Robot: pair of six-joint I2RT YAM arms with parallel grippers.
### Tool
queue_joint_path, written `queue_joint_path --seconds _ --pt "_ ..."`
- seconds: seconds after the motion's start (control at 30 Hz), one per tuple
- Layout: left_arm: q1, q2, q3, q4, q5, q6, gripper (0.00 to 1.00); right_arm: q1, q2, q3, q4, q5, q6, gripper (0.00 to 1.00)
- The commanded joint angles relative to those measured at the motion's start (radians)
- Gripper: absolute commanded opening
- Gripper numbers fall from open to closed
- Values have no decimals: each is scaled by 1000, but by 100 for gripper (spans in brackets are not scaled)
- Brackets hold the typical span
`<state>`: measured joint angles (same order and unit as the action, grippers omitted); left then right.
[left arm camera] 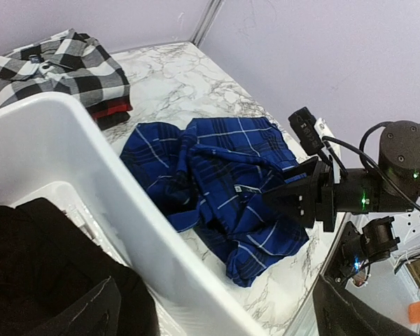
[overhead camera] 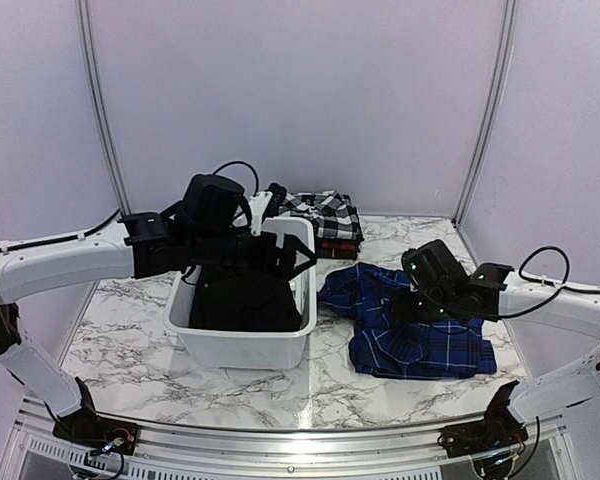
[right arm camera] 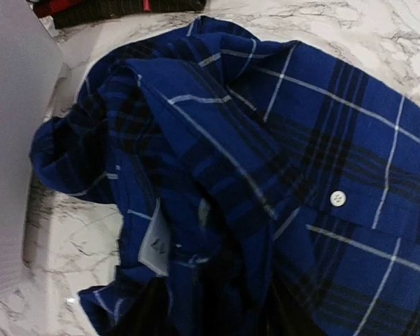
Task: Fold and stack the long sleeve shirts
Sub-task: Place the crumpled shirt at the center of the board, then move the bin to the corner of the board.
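One risk: crumpled blue plaid shirt point(right arm camera: 266, 140) slips, fold skews.
Left pincer point(overhead camera: 295, 255): spread wide.
Right pincer point(left arm camera: 283, 194): at shirt, gap unclear.

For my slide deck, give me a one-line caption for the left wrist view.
Crumpled blue plaid shirt on marble table between white tub and right fingers, folded check shirt behind.

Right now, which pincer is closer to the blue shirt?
The right. The right pincer is down at the rumpled middle of the blue shirt, while the left pincer hangs over the white tub, off to the shirt's side.
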<state>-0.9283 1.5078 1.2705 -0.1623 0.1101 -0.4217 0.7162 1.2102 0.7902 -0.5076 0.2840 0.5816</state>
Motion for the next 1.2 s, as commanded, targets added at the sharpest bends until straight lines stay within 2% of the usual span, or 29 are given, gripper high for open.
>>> queue_joint_path --seconds 0.0,0.03,0.07,0.1,0.2,0.37,0.57,0.7,0.8,1.0,1.17 --pt "-102 117 123 26 -112 -8 99 42 -48 78 -39 31 76 70" --pt "-127 148 169 9 -161 -11 99 42 -67 96 -48 58 66 85" --pt "-152 185 213 -10 -205 -10 99 40 -83 114 -58 83 52 96" --pt "-173 221 257 -32 -243 -2 99 33 -94 132 -69 101 39 98" --pt "-225 357 410 -127 -352 6 99 -6 -100 179 -86 122 4 99" --pt "-248 605 719 -315 -457 -78 99 -76 -96 223 -86 141 -21 98" --pt "-233 759 855 -368 -527 -149 99 -90 -74 253 -52 143 -40 98" --pt "-195 794 851 -379 -542 -183 99 -90 -55 249 -35 125 -42 99" --pt "-164 769 794 -380 -572 -212 99 -89 -40 248 -24 110 -45 98" --pt "-100 659 630 -375 -596 -246 99 -89 -8 246 -2 85 -50 99" --pt "-46 518 410 -328 -601 -246 99 -90 26 247 26 58 -52 98"
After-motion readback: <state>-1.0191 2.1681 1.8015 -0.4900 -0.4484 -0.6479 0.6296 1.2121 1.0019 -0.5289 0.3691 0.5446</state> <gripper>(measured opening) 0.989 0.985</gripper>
